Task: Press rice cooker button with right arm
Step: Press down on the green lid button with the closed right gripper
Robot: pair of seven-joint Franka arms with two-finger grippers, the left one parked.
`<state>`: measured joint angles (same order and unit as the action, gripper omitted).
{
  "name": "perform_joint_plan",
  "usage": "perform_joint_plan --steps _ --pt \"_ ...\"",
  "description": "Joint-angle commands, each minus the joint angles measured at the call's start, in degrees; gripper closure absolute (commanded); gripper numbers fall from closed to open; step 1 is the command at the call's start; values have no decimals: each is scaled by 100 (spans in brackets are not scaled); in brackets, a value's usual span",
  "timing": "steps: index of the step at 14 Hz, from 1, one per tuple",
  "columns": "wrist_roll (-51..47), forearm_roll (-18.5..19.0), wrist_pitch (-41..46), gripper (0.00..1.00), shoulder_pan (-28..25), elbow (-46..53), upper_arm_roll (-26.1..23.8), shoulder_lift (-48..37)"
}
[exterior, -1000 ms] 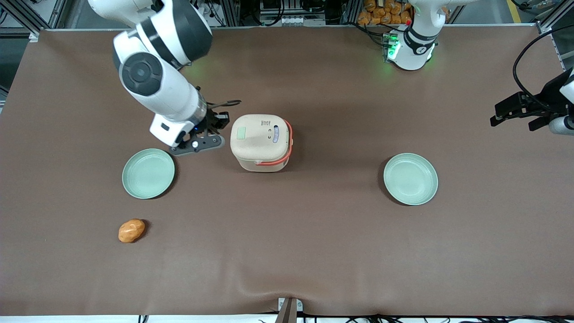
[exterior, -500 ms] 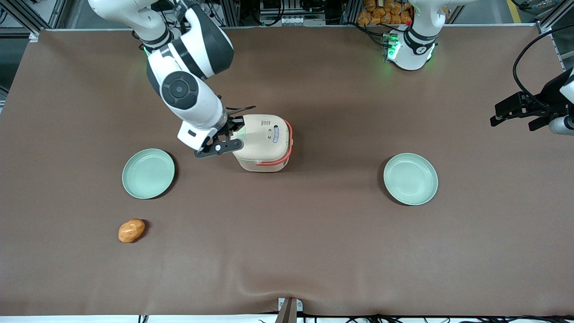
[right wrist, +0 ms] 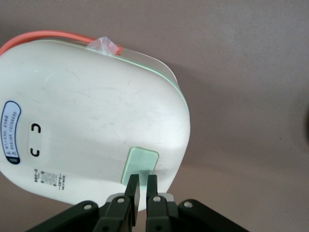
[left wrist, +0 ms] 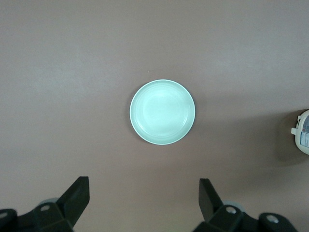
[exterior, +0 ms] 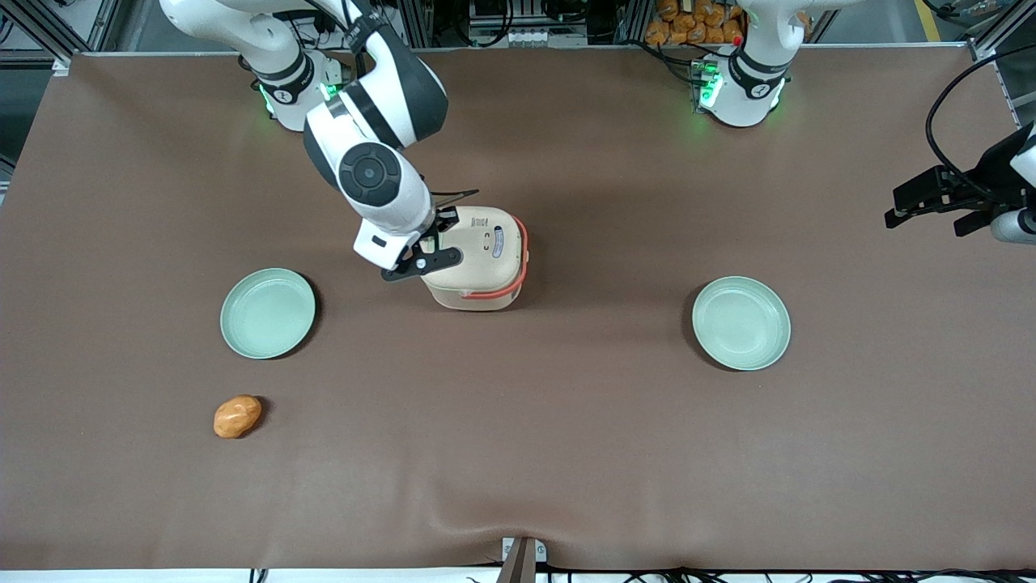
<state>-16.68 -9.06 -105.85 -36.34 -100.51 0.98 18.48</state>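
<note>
Over rice cooker lid: hand clenched above pale green button | plates flank cooker | potato nearer camera on counter

The right arm is glossy white with black sections and a round black joint cap; green light glows at its base. Its gripper, above the rice cooker's lid, is matte black, with two slim flat fingers nearly touching and small round screws on its body.
</note>
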Motion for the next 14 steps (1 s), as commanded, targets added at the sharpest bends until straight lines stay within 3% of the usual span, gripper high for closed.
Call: perform_joint_plan --steps 1,14 --pt "-63 -61 -68 90 -58 -56 60 7" --pt "-10 -52 -358 97 -111 -65 61 235"
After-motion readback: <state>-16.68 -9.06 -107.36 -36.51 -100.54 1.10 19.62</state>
